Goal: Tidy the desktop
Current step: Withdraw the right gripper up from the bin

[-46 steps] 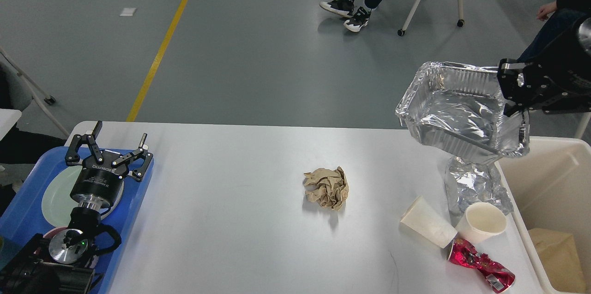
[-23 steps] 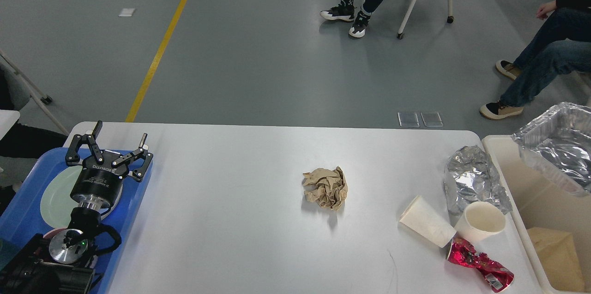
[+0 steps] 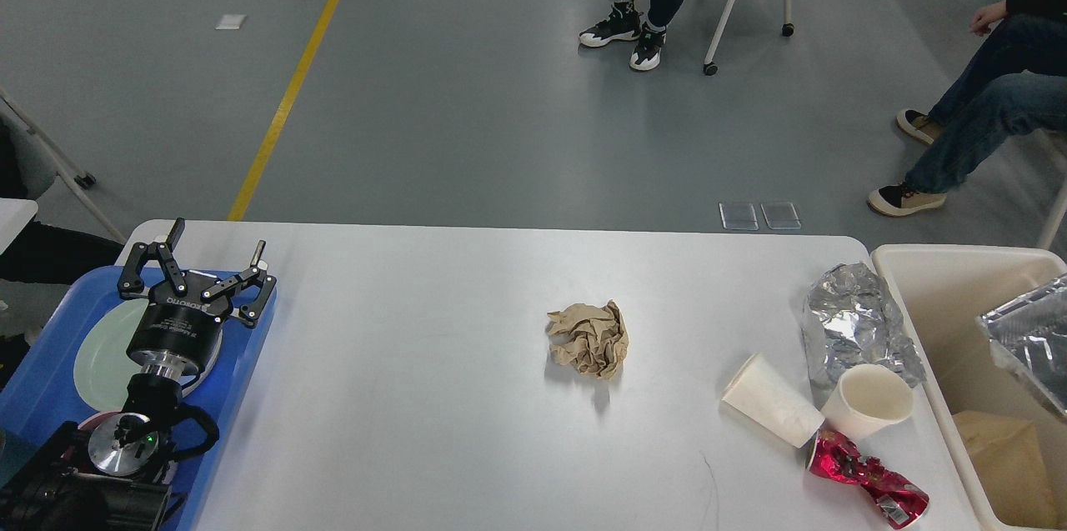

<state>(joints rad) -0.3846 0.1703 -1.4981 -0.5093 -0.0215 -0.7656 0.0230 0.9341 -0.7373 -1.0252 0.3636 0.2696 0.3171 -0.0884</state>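
While my left pincer [image 3: 202, 264] hangs released over the blue tray [image 3: 242, 348], its white lettering too small to read, my right pincer is out of view. White desktop [image 3: 417, 398] fills the foreground, bearing crumpled paper [image 3: 588, 338].

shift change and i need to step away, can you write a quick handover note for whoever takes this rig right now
Left gripper: jaws open, empty, hovering over the blue plastic tray that holds a pale green plate.
Right gripper: out of view.
Under way: a shiny foil tray is being lowered into the beige plastic bin at the right edge, above a brown paper bag.
Left on the white desktop: crumpled brown paper ball at centre; by the bin, crumpled foil wad, a white paper cup on its side, an upright white paper cup, and a crushed red drink can.
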